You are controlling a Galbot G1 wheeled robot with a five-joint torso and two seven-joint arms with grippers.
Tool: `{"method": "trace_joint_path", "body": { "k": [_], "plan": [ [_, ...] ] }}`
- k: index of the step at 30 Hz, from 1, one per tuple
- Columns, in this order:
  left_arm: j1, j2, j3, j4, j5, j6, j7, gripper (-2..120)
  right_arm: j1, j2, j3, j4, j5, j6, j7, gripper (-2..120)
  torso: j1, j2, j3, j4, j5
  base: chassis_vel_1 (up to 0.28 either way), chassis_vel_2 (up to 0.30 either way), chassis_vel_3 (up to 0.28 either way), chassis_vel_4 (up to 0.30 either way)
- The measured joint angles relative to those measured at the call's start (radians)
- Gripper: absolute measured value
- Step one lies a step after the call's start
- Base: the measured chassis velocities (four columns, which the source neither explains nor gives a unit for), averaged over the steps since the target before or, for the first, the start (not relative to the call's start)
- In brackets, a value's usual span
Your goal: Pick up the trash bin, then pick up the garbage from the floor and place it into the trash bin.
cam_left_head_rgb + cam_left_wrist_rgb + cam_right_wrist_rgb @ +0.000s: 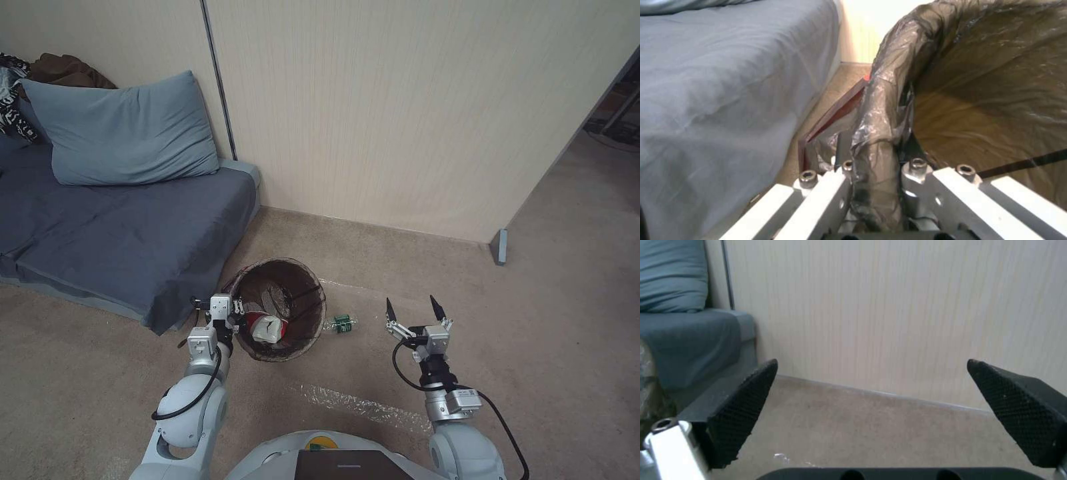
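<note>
Small clear bottle with green label lies sideways on floor, just left of wide-open, empty right gripper. Left gripper pinches rim of round brown-bagged trash bin.

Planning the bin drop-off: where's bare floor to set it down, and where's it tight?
Open carpet lies between the right gripper and the wall, and on toward the doorway. Tight: the left gripper holds the trash bin by its rim right beside the bed, and a green-labelled bottle lies on the bin's right.
</note>
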Motion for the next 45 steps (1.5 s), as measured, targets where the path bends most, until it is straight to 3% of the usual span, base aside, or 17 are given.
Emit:
{"method": "trace_joint_path", "body": {
  "k": [5,8,10,13,17,22,25,31,40,45],
  "plan": [
    [0.0,0.003,-0.004,-0.007,-0.004,0.0,-0.002,3,0.053,-0.033,-0.013,-0.006,0.035,-0.09,-0.018,100,0.0,0.0,0.0,0.0001,0.0,0.0,0.0,0.0,0.0],
    [0.0,0.004,-0.009,-0.017,-0.008,0.003,-0.004,3,0.121,-0.092,-0.051,-0.02,0.07,-0.24,-0.036,100,0.0,0.0,0.0,0.0004,0.0,0.0,0.0,0.0,0.0],
    [0.0,0.004,-0.01,-0.019,-0.008,0.004,-0.004,3,0.142,-0.11,-0.063,-0.032,0.07,-0.279,-0.046,100,0.0,0.0,0.0,0.0002,0.0002,0.0,0.0,0.0,0.0],
    [0.002,0.003,-0.011,-0.021,-0.008,0.006,-0.004,3,0.217,-0.164,-0.101,-0.086,0.042,-0.392,-0.099,100,0.0,0.0,0.0,0.0001,0.0001,0.0,0.0,0.0,0.0],
    [0.003,0.002,-0.017,-0.029,-0.008,0.007,-0.005,3,0.289,-0.22,-0.128,-0.162,-0.023,-0.445,-0.191,100,0.0,0.0,0.0,0.0002,0.0004,0.0,0.0,0.0,0.0],
    [0.005,0.002,-0.021,-0.03,-0.008,0.009,-0.005,3,0.357,-0.269,-0.148,-0.237,-0.122,-0.438,-0.306,100,0.0,0.0,0.0,0.0001,0.0005,0.0,0.0,0.0,0.0],
    [0.005,-0.005,-0.021,-0.032,-0.003,0.016,-0.006,3,0.44,-0.348,-0.18,-0.314,-0.239,-0.413,-0.408,100,0.0,0.0,0.0,0.0001,0.0002,0.0,0.0,0.0,0.0],
    [0.005,-0.009,-0.022,-0.032,0.001,0.018,-0.007,3,0.546,-0.461,-0.242,-0.396,-0.317,-0.358,-0.507,100,0.0,0.0,0.0,0.0,0.0,0.0,0.0,0.0,0.0],
    [0.004,-0.017,-0.015,-0.022,0.009,0.018,-0.008,3,0.634,-0.498,-0.316,-0.474,-0.347,-0.305,-0.573,100,0.0,0.0,0.0,0.0,0.0005,0.0,0.0,0.0,0.0],
    [0.003,-0.025,-0.01,-0.013,0.02,0.019,-0.008,3,0.715,-0.497,-0.416,-0.543,-0.34,-0.274,-0.618,100,0.0,0.0,0.0,0.0001,0.0,0.0,0.0,0.0,0.0]
  ]
}}
